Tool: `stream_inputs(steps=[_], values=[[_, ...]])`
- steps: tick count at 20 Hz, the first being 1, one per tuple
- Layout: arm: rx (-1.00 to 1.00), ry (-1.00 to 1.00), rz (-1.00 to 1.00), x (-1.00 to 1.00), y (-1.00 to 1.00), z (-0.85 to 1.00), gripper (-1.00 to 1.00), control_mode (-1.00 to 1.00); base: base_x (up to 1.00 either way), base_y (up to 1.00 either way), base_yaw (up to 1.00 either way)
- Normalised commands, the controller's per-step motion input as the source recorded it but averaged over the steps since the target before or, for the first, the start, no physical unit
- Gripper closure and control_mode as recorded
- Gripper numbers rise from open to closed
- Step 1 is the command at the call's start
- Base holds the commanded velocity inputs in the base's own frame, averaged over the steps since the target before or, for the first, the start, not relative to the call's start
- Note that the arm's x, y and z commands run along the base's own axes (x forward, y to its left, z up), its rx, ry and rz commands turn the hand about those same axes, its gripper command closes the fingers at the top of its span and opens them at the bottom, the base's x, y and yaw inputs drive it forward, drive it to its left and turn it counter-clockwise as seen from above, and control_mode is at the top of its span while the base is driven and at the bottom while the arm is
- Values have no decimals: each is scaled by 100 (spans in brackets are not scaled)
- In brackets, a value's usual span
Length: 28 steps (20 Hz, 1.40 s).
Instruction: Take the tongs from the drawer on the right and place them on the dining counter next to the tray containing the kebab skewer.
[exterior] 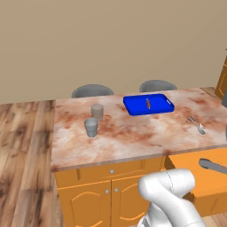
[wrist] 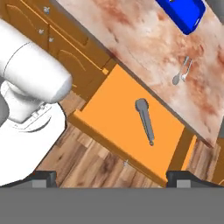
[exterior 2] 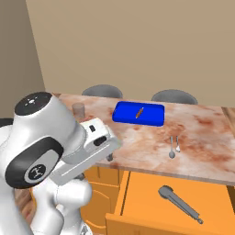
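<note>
The long dull-grey tongs (wrist: 146, 118) lie on the floor of the pulled-out orange-brown drawer (wrist: 109, 113), scoop end toward the counter. They also show as tongs (exterior 2: 181, 204) in the drawer (exterior 2: 137, 193), and as tongs (exterior: 213, 166) at the right. My gripper (wrist: 111, 177) hangs well above the drawer, open wide and holding nothing. On the marbled dining counter (exterior: 133, 137) sits the blue tray (exterior: 133, 106) with the kebab skewer (exterior: 148, 103) on it. The same tray (exterior 2: 124, 112) and skewer (exterior 2: 139, 112) are toward the counter's far side.
Two small shiny utensils lie on the counter just behind the drawer. Two grey cups (exterior: 97, 111) (exterior: 91, 127) stand on the counter's left part. Two grey stools (exterior: 92, 91) (exterior: 157, 85) are beyond it. Wood floor surrounds the island.
</note>
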Motion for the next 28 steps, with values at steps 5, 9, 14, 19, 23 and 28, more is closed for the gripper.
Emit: stream_inputs(steps=[5, 9, 14, 19, 23, 28], values=[[4, -4, -52, 37, -55, -37, -100, -100, 0, 0, 0], [1, 0, -31, 15, -26, -20, -100, -100, 0, 0, 0], [6, 0, 0, 0, -15, -5, -100, -100, 0, 0, 0], [9, 0, 0, 2, -39, -14, -100, -100, 0, 0, 0], [2, 0, 0, 1, -25, 0, -100, -100, 0, 0, 0], [0, 2, 0, 8, 0, 0, -100, -100, 0, 0, 0]])
